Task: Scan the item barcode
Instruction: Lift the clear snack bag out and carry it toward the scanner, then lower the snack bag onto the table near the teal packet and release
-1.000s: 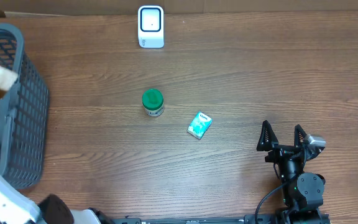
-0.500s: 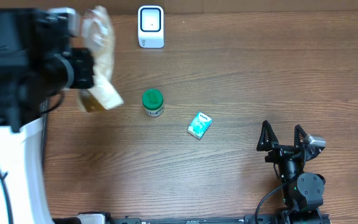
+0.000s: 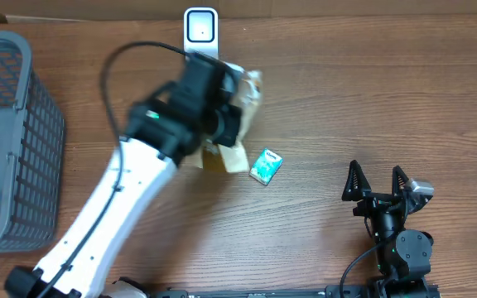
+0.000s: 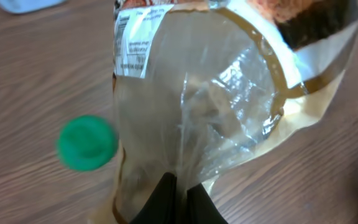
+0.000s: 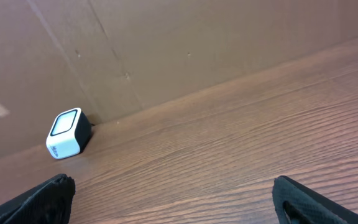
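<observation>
My left gripper [image 4: 180,193] is shut on the item, a clear and tan plastic bag [image 4: 210,106] with a white printed label [image 4: 135,40] near its top. In the overhead view the bag [image 3: 251,95] hangs at the end of the left arm, just below the white scanner [image 3: 200,35]. The scanner [image 5: 67,132] also shows in the right wrist view against the cardboard wall. A barcode can be made out on the bag's label. My right gripper [image 3: 377,184] rests open at the near right, with nothing between its fingers [image 5: 55,190].
A green-lidded jar [image 4: 87,142] stands under the left arm, hidden from overhead. A teal box [image 3: 265,165] lies right of the bag. A grey basket [image 3: 44,141] holding packets stands at the left edge.
The left arm has swung right from the basket with the bag, from the table's left to below the scanner, and now covers the green jar. The right arm has not moved.
</observation>
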